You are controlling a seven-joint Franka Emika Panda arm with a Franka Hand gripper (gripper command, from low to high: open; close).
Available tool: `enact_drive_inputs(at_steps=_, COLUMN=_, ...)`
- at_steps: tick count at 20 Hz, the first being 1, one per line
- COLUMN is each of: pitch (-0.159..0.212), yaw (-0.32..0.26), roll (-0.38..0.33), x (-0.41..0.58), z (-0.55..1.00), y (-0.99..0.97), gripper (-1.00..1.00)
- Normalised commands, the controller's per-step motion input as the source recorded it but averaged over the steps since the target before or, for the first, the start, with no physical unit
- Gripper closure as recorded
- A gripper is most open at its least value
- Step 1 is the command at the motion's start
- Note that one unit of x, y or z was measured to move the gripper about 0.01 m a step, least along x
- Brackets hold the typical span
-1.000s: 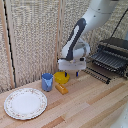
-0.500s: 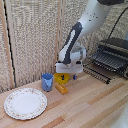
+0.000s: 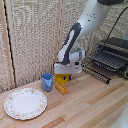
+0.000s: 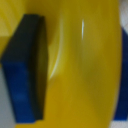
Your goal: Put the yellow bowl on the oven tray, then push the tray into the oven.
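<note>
The yellow dish (image 3: 62, 78) sits on the wooden table beside the blue cup and behind the orange block. My grabber (image 3: 64, 73) is down right on top of it. In the wrist view the yellow dish (image 4: 85, 60) fills the picture, and one dark blue finger pad (image 4: 27, 67) lies against its curved wall. The other finger does not show clearly, so the grip is unclear. The baking sheet (image 3: 98, 72) is a dark wire tray sticking out in front of the oven (image 3: 113, 54) at the exterior view's right.
A blue cup (image 3: 47, 81) stands just beside the dish toward the exterior view's left. An orange-yellow block (image 3: 61, 88) lies in front of the dish. A large white floral-rimmed plate (image 3: 25, 103) rests at the front left. A wicker screen backs the table.
The arm has moved a little down and sideways over the yellow dish, with its grabber closing. The dish remains on the table.
</note>
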Motion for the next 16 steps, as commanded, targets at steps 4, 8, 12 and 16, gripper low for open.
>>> enact_drive_inputs(at_steps=4, pitch=0.046, yaw=-0.109, roll=0.0, x=0.005, z=0.11, y=-0.02, gripper=1.0)
enact_drive_inputs(at_steps=8, pitch=0.09, yaw=-0.14, roll=-0.015, x=0.013, z=0.44, y=-0.11, gripper=1.0)
enact_drive_inputs(at_steps=12, pitch=0.093, yaw=-0.182, roll=-0.026, x=0.044, z=0.77, y=-0.18, gripper=1.0)
enact_drive_inputs(at_steps=16, pitch=0.113, yaw=-0.25, roll=-0.012, x=0.165, z=0.89, y=-0.22, gripper=1.0)
